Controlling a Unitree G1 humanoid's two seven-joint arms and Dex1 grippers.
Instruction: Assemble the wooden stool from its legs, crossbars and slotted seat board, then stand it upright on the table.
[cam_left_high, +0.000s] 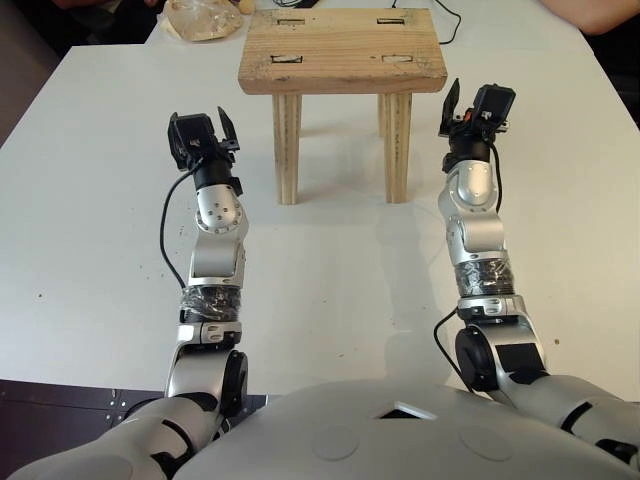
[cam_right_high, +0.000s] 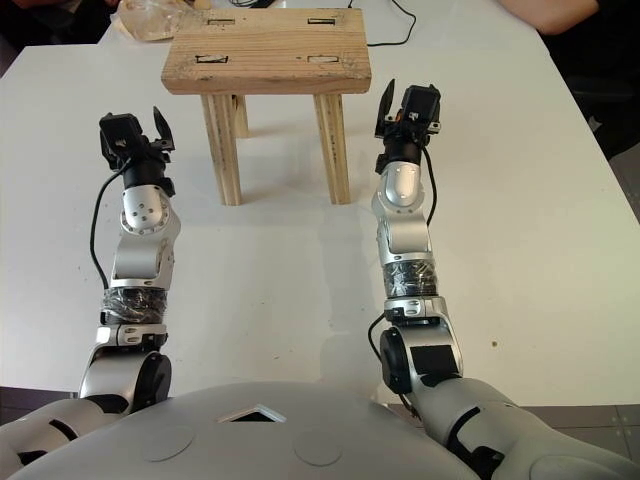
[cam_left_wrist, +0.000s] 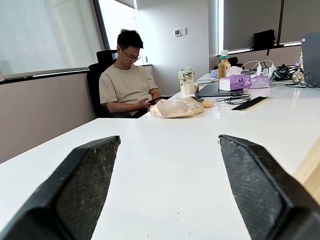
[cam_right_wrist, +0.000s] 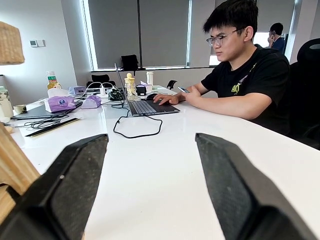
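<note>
The wooden stool (cam_left_high: 342, 50) stands upright on the white table (cam_left_high: 90, 220), its slotted seat on top and two front legs (cam_left_high: 287, 145) facing me. My left gripper (cam_left_high: 207, 124) hovers left of the stool's left leg, open and holding nothing. In the left wrist view its dark pads (cam_left_wrist: 85, 185) are spread wide, and a sliver of the stool (cam_left_wrist: 311, 170) shows beside them. My right gripper (cam_left_high: 472, 100) sits just right of the right leg (cam_left_high: 397, 145), also open and holding nothing. The right wrist view shows a stool leg (cam_right_wrist: 12, 160) close beside the spread fingers (cam_right_wrist: 240, 185).
A crumpled plastic bag (cam_left_high: 205, 18) lies at the table's far edge behind the stool's left side. A black cable (cam_right_wrist: 137, 132) and a laptop (cam_right_wrist: 147, 106) lie farther back on the right. Bare tabletop stretches in front of the stool between my arms.
</note>
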